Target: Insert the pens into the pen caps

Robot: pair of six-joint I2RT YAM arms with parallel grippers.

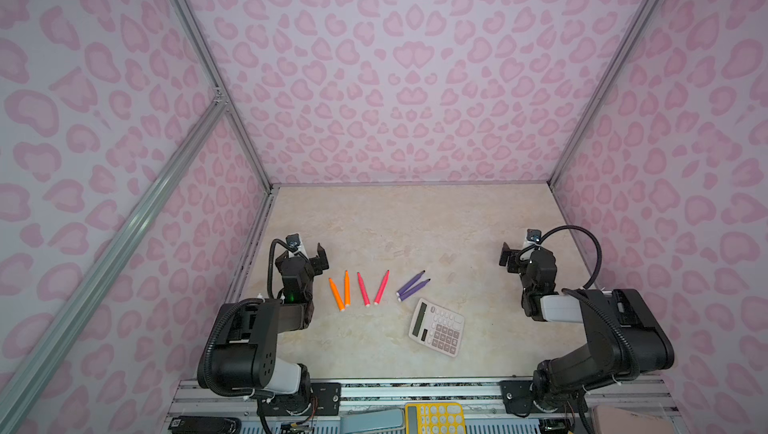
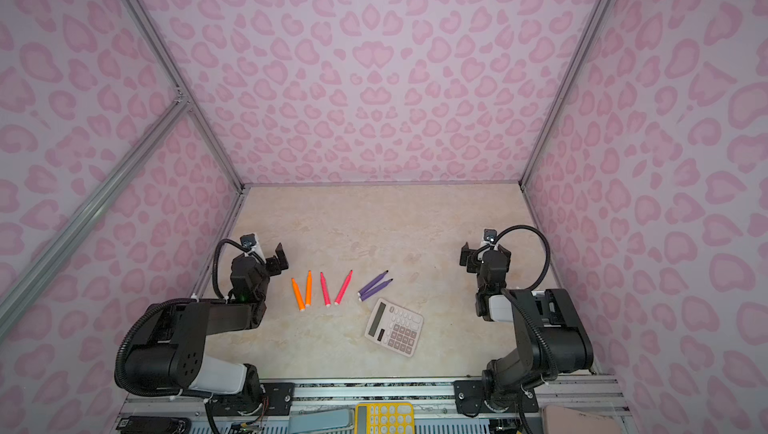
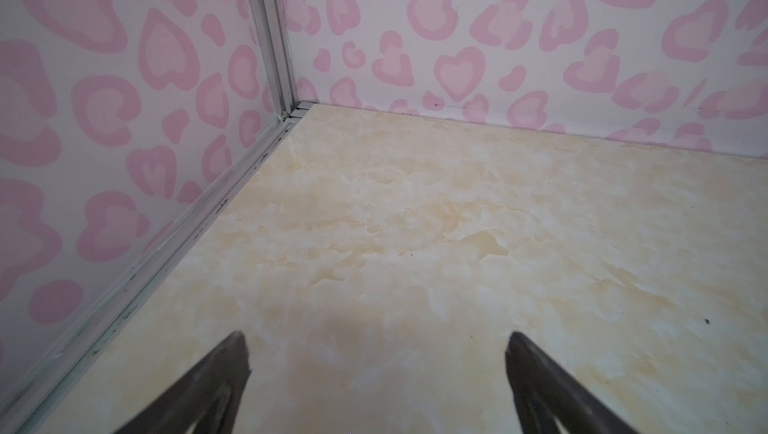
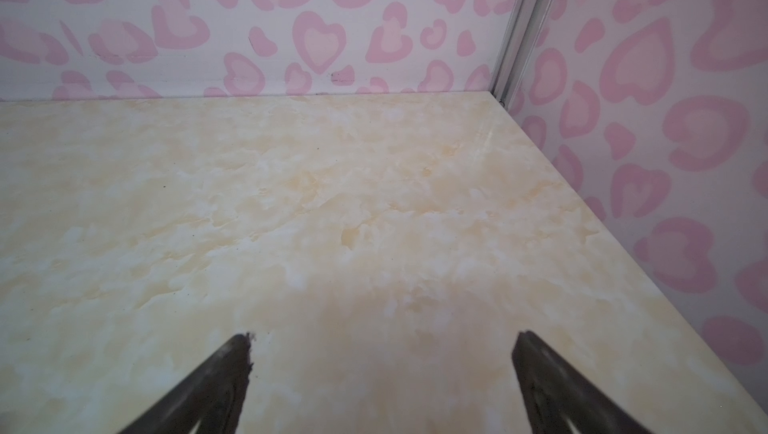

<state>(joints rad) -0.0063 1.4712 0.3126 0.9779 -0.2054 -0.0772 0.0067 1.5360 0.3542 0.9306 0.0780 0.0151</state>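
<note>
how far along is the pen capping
Done: nothing; all six pens lie uncapped on the table. In hand: nothing; the left gripper and right gripper have jaws open, empty. Left: every pen, into the faint clear caps beyond them.

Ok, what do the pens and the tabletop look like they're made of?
Pens: probably plastic, with smooth, evenly coloured barrels in orange, pink and purple and pale butt ends. Tabletop: a smooth, slightly glossy sheet with a cream marble pattern, likely printed laminate or vinyl; real stone cannot be ruled out.
</note>
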